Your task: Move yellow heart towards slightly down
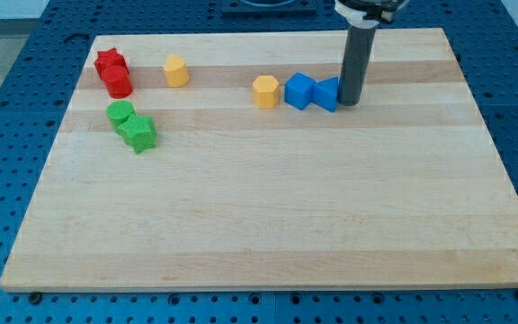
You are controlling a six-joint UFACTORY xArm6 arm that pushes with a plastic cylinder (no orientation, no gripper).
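Two yellow blocks are seen; the yellow heart (176, 70) is judged the leftward one, near the view's top. Nothing is held by my tip (350, 101), which is pressed beside the blue blocks (314, 92), well apart from the heart.

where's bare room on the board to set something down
The whole lower half of the wooden board, below the green blocks, is bare. The top strip is crowded: red blocks, two yellow blocks, blue blocks, my tip.

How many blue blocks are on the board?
2. One blue block sits right of the yellow block; the other blue block touches it, against my tip. None seems hidden.
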